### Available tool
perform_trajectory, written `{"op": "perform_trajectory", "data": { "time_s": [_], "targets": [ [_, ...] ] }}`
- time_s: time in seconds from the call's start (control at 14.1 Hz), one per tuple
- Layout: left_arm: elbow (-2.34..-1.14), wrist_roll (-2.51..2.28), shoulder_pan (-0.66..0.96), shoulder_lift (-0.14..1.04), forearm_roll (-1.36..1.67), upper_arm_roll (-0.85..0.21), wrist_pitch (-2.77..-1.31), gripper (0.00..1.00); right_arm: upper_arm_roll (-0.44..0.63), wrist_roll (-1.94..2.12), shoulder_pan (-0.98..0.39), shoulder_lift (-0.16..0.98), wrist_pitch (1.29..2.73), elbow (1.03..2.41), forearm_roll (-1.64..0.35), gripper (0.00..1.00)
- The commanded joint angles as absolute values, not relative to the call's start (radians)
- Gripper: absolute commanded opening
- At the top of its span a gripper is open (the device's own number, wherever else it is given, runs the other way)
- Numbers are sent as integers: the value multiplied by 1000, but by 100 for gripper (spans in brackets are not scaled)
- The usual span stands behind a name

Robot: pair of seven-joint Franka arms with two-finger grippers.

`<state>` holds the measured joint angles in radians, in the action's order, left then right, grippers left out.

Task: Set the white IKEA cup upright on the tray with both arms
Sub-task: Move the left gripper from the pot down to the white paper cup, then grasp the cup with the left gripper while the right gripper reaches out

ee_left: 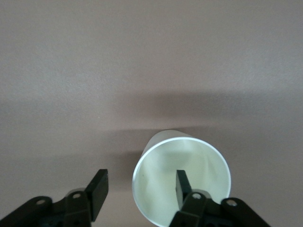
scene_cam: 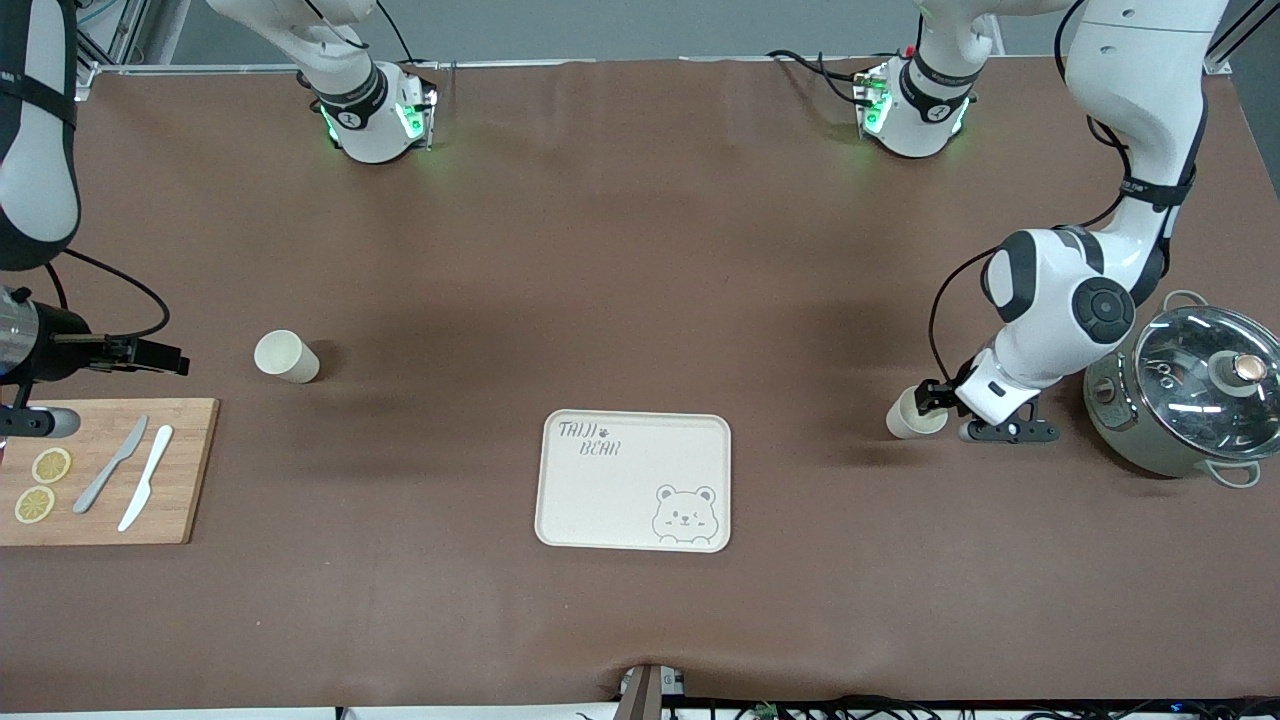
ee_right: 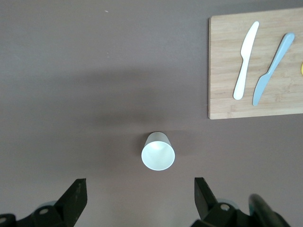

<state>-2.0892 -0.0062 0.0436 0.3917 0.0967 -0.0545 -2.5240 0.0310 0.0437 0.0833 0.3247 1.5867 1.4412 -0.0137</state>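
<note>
two white cups stand upright on the brown table [scene_cam: 620, 280]. one cup [scene_cam: 912, 414] stands toward the left arm's end, beside a steel pot [scene_cam: 1185, 400] with a glass lid. the left gripper [ee_left: 139, 189] is down at this cup: in the left wrist view one finger [ee_left: 181, 185] sits inside the cup's open mouth and the other stands outside the wall, so the jaws straddle the rim, about half open with a gap still showing on the outer side; i cannot tell whether they grip the wall yet.

the other cup [scene_cam: 286, 356] stands toward the right arm's end, its mouth turned upward. the right gripper [ee_right: 139, 196] hangs in the air over the table by this cup, jaws spread wide and holding nothing.

the tray [scene_cam: 600, 500] lies flat and bare between the two cups, nearer to the front camera than both. a wooden board [scene_cam: 185, 470] at the right arm's end carries two knives [scene_cam: 130, 475] and lemon slices [scene_cam: 42, 484].
</note>
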Motion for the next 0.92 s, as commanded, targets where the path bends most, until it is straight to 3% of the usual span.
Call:
{"op": "perform_trajectory", "data": {
  "time_s": [0.0, 0.57, 0.85],
  "targets": [
    [-2089, 0, 46, 399, 118, -58, -2533, 0, 23, 29, 126, 376, 1583, 1428, 0, 100],
    [-2054, -8, 107, 400, 118, -77, -2525, 0, 26, 40, 176, 434, 1586, 1448, 15, 100],
    [-1976, -84, 172, 406, 118, -77, -2503, 0, 25, 90, 198, 407, 1770, 1632, 41, 100]
  ]
}}
